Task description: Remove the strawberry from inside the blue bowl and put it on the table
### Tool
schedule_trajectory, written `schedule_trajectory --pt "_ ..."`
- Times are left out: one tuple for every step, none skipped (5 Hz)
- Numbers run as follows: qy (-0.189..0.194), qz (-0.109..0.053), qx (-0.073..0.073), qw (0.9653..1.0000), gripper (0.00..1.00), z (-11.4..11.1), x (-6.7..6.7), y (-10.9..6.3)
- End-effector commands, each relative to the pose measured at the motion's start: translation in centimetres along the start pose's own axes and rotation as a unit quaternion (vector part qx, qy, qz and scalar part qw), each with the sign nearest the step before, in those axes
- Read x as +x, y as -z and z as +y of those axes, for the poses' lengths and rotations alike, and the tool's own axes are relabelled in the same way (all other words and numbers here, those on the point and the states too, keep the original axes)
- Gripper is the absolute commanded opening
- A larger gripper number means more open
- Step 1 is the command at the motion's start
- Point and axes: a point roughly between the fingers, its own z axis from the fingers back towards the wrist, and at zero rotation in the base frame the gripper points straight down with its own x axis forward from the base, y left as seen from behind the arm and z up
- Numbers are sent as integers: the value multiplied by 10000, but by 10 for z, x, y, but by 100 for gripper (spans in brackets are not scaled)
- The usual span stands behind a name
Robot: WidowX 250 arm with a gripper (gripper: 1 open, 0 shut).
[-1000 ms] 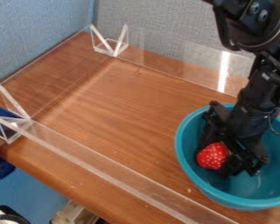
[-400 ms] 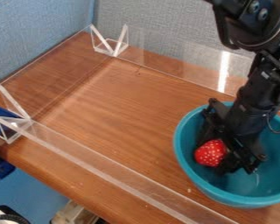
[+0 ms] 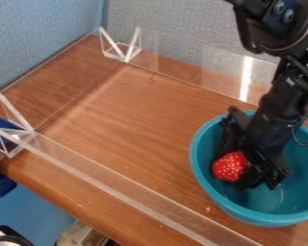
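Red strawberry [image 3: 230, 167] sits clamped in my gripper [image 3: 250, 169], low inside the blue bowl [image 3: 218, 207]; I've closed on it so I can lift toward the tabletop [image 3: 131, 115].

Reddish-brown wood-grain table [image 3: 131, 110], blue bowl [image 3: 215, 188] resting at its right edge

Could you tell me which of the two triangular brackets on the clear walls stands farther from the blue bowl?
The bracket at the left edge; the other bracket sits at the back corner, nearer the blue bowl.
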Motion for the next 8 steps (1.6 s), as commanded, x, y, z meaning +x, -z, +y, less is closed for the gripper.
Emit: schedule_trajectory --pt "-202 -465 95 9987 0 15 -2 -29" --pt "-208 -462 115 9987 0 16 -4 -30" --pt "-224 -456 127 9986 0 18 -7 -29" --pt "-235 -448 137 9986 0 20 -9 -28" --pt "-244 -443 155 9986 0 22 -12 -28" --pt "-251 -443 161 9986 0 23 -14 -28" --pt "-253 -440 163 9986 0 24 -16 -27" --pt "-251 -446 169 9985 0 24 -18 -27"
